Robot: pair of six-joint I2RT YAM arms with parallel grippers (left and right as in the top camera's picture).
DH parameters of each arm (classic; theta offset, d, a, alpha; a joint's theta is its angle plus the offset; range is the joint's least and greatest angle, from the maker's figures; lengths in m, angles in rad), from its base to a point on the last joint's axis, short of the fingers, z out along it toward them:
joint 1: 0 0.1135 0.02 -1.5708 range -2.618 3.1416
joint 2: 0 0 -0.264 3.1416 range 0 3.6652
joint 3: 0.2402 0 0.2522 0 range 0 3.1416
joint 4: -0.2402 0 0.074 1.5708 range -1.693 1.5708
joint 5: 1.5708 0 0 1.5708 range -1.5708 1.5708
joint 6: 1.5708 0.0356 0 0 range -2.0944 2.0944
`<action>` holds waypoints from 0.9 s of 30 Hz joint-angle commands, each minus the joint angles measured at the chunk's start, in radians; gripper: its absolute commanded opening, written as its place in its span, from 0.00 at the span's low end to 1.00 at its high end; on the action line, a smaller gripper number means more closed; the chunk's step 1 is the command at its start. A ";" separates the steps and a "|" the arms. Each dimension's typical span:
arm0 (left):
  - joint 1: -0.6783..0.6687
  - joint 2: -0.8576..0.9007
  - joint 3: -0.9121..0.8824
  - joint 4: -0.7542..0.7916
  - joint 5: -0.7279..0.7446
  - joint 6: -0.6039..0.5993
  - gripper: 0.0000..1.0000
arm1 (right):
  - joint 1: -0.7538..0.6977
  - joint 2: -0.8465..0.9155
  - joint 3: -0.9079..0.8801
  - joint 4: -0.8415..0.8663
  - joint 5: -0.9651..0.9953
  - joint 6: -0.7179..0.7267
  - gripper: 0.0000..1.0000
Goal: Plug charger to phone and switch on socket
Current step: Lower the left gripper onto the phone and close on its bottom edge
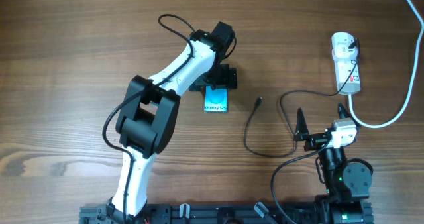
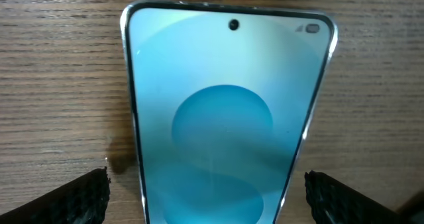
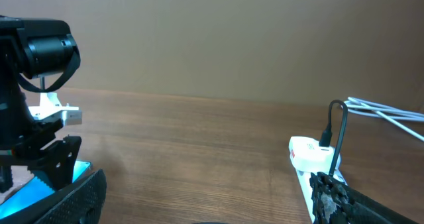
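Charger cable (image 1: 246, 139), thin, black and loopy, is lying on the brown wooden table (image 1: 79, 52) between the two arms. Its small black connector tip (image 1: 259, 102) is resting near the right of the flat rectangular smartphone (image 1: 216, 100) with the cyan screen, apart from it, and its far end is running up to the short white oblong power strip (image 1: 346, 63) at the right. Left gripper (image 1: 216, 83) is hovering over the smartphone with its jaws spread wide, a black finger (image 2: 79, 201) showing on either side of the glass in the wrist view, gripping nothing. The right gripper (image 1: 322, 118) is sitting below the power strip, also wide open and empty, with a loop of cable just beside it. As I judge it, an uneven squeeze by the left jaws is risking sliding or twisting the smartphone, turning its port away from the connector tip. The tip is tiny and likely to be rolling or slipping in a pinch, so it may be arriving crooked at the port. The right arm is also risking snagging the nearby loop, tugging the cable and dragging the light power strip or loosening its plug.
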 commanded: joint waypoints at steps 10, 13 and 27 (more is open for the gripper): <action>-0.024 0.032 0.013 0.003 -0.024 0.019 1.00 | 0.004 -0.007 -0.001 0.002 0.017 0.016 1.00; -0.041 0.040 0.013 0.003 -0.062 0.008 1.00 | 0.004 -0.007 -0.001 0.002 0.017 0.016 1.00; -0.041 0.089 0.013 -0.002 -0.099 -0.016 1.00 | 0.004 -0.007 -0.001 0.002 0.016 0.016 1.00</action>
